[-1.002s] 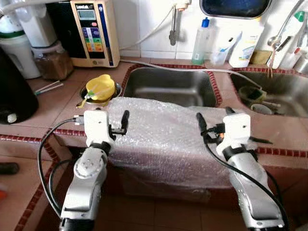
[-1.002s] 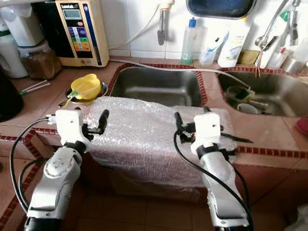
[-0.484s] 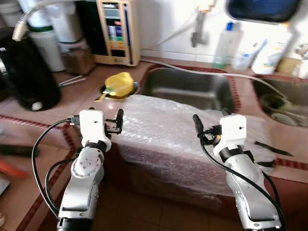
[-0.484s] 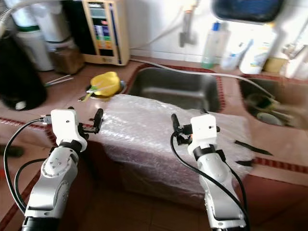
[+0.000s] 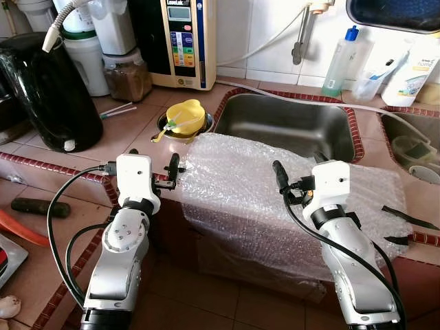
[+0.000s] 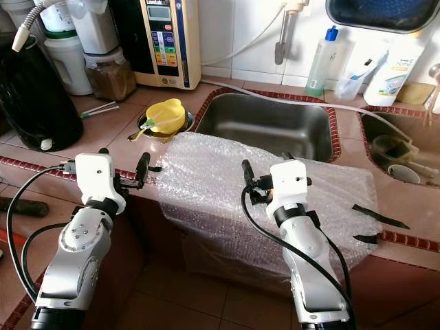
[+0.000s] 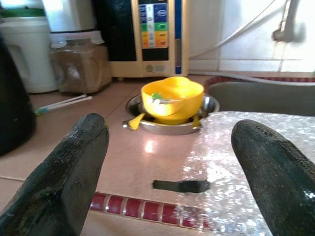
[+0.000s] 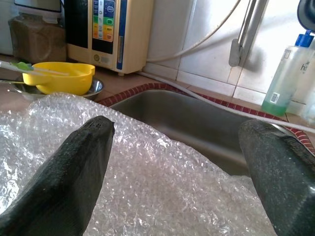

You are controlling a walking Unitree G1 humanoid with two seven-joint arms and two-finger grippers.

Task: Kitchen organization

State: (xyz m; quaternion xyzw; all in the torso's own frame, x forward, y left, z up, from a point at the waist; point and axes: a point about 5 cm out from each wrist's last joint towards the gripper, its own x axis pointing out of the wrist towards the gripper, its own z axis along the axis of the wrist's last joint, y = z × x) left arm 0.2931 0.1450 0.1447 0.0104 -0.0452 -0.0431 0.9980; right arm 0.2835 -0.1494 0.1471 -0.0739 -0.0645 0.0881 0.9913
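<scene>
My left hand (image 5: 173, 172) and right hand (image 5: 278, 177) hover wide open over the bubble wrap (image 5: 275, 199) draped on the bench (image 5: 89, 161) by the sink (image 5: 289, 127)

The crinkled sheet of clear bubble wrap (image 5: 275, 185) lies over the counter edge, between the two grippers; the left gripper (image 5: 172, 173) stands at its left border, the right gripper (image 5: 285, 184) over its middle, both with fingers apart; behind the sheet sits the steel sink basin (image 5: 292, 124); behind the left gripper, the yellow plastic bowl (image 5: 184, 115) rests in a shallow steel dish (image 7: 170, 127); farther left stands the black kettle (image 5: 51, 89); a short strip of black tape (image 7: 179, 185) lies at the sheet's border, between the left gripper's fingers (image 7: 69, 167) in its wrist view.
</scene>
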